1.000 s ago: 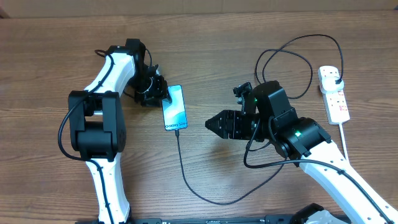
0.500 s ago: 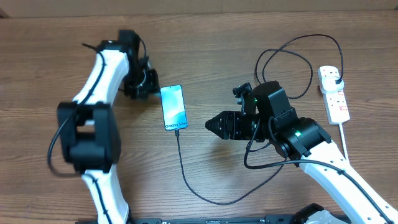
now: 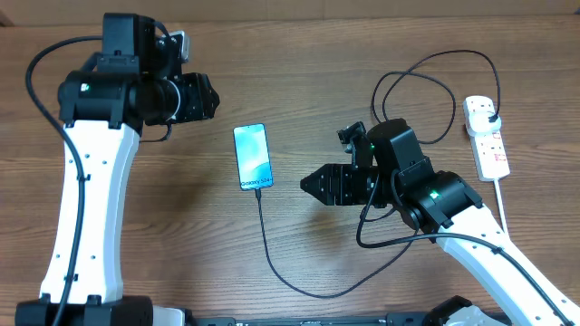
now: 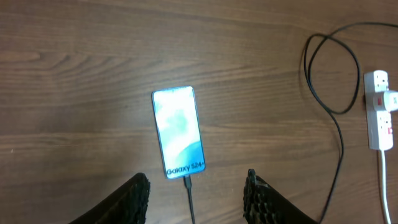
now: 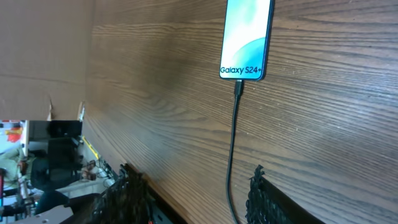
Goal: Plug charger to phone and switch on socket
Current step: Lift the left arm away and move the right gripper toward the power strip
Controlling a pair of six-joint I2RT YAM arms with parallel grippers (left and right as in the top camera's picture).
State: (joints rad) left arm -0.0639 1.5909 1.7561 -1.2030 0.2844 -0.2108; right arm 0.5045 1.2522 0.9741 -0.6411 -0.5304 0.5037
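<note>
The phone [image 3: 254, 157] lies flat on the wooden table with its blue screen lit, the dark text at its near end. The charger [image 3: 268, 246], a thin black cable, has its tip in the phone's near end, curves across the table and loops back to its white plug in the socket [image 3: 490, 152], a white power strip at the right. My left gripper [image 3: 205, 98] hangs open and empty up and left of the phone [image 4: 178, 132]. My right gripper [image 3: 308, 181] stands open and empty right of the phone [image 5: 247, 37].
The socket's thick white cord [image 3: 501, 204] runs toward the table's front edge at the right. Loose black cable loops [image 3: 426, 86] lie between the right arm and the socket [image 4: 379, 115]. The table edge [image 5: 99, 143] shows in the right wrist view.
My left gripper has pulled away from the phone's far left corner, going up and to the left. The phone, the cable and the right arm have stayed where they were.
</note>
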